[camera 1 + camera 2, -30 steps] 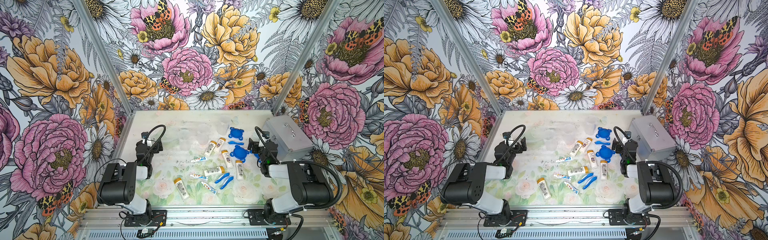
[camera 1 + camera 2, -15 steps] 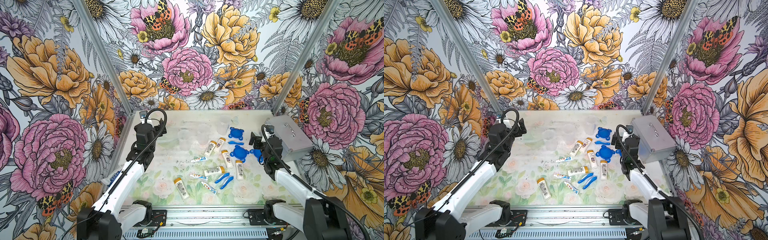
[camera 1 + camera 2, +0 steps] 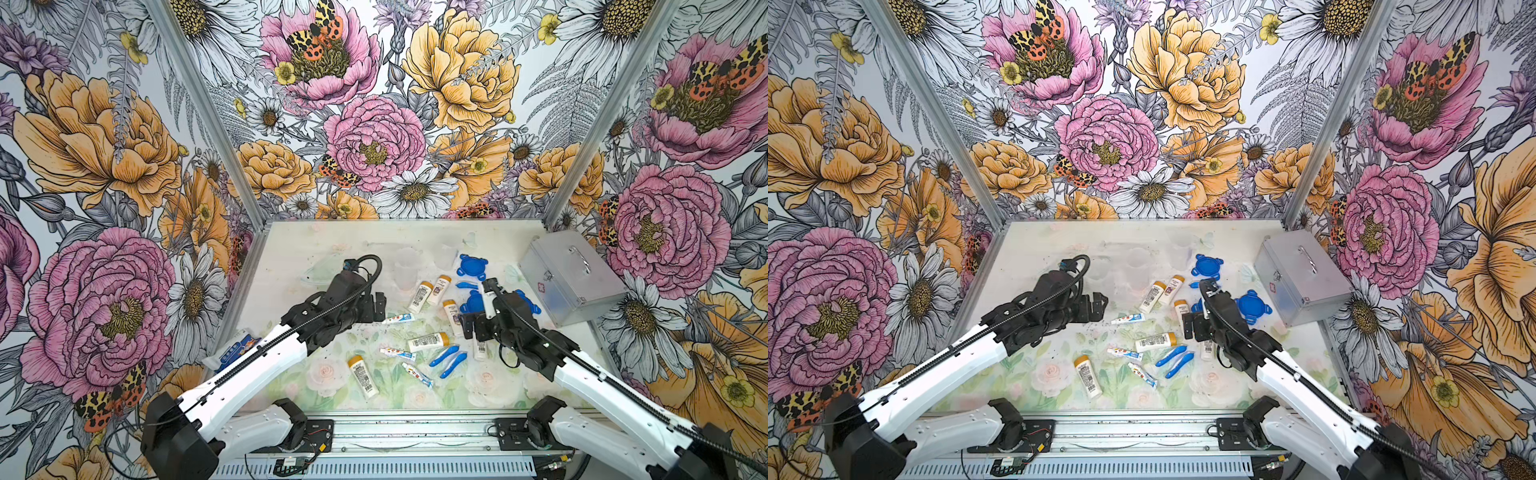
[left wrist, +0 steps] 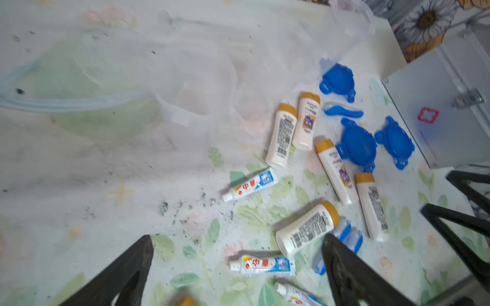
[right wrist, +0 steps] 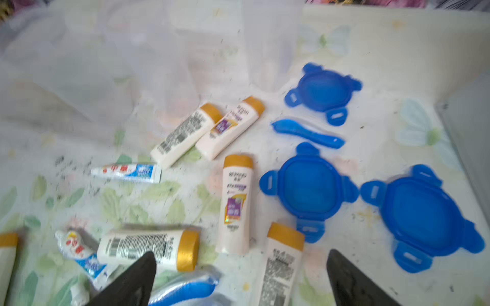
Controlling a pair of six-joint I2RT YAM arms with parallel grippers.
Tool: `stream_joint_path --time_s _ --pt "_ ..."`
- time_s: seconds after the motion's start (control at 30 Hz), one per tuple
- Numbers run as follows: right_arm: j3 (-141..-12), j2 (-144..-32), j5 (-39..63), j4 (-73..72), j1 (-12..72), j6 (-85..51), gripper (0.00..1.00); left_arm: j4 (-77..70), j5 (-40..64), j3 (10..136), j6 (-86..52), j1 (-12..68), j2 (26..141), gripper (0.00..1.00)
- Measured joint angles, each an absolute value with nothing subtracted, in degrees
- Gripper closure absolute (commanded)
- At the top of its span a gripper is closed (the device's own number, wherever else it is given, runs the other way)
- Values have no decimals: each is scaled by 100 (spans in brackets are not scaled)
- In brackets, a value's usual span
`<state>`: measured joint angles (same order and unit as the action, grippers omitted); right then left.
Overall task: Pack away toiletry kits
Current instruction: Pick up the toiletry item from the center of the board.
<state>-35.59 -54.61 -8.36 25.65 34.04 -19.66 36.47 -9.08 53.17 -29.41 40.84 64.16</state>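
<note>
Six white orange-capped bottles (image 3: 428, 341) lie flat, scattered among three white-blue toothpaste tubes (image 3: 398, 318), three blue four-tab lids (image 3: 471, 266); left gripper (image 4: 237, 238), right gripper (image 5: 241, 254) spread wide, holding nothing.

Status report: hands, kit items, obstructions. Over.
Left hand open, empty; right hand open, empty. White orange-capped bottles, blue four-tab lids lying loose, unpacked. Silver metal case shut, off to side.
</note>
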Motion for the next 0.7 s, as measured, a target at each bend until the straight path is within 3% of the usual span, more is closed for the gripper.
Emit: stream_joint_path --time_s 0.3,0.5,0.7 --pt "-4541 -7135 -539 2729 4171 -2016 3 3553 -344 4644 -3575 4407 6326 1" --pt "-4338 -7017 -137 2718 4399 -2281 7 3520 -34 4436 -3741 4401 6335 1" --pt "-3804 -6639 163 2672 4397 -2602 5 3542 158 4954 -3439 4626 7426 2"
